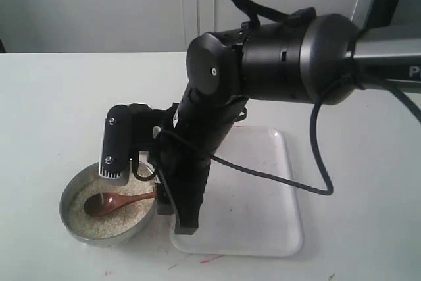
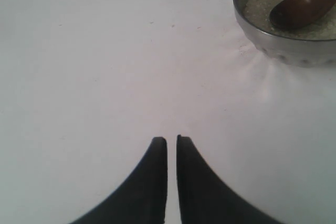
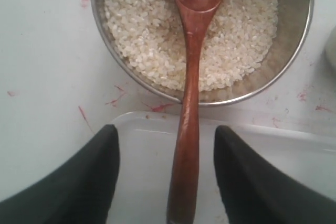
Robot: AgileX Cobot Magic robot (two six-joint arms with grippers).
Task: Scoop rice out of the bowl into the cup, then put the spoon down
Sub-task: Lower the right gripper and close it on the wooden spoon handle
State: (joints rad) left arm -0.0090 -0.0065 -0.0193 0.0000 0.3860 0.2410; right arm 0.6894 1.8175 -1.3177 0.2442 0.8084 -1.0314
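The steel bowl (image 1: 66, 205) stands at the front left, and its bottom is covered with off-white rice (image 1: 125, 218). The wooden spoon (image 1: 108, 202) lies in it, head on the rice (image 3: 142, 35) and handle (image 3: 190, 77) across the rim (image 3: 302, 30) over the tray. My right gripper (image 3: 166, 128) is open. Its fingers straddle the handle's end with a gap on each side. In the exterior view the right gripper (image 1: 151, 195) hangs over the bowl's right edge. My left gripper (image 2: 171, 138) is shut on nothing over bare table, with the bowl (image 2: 283, 45) and the spoon (image 2: 302, 9) ahead. The cup is hidden.
A clear plastic tray (image 1: 263, 215) lies just right of the bowl, with its near edge (image 3: 142, 150) under the right fingers. The right arm (image 1: 276, 64) reaches in from the upper right, and a black cable (image 1: 316, 156) loops over the tray. Faint red marks dot the white table.
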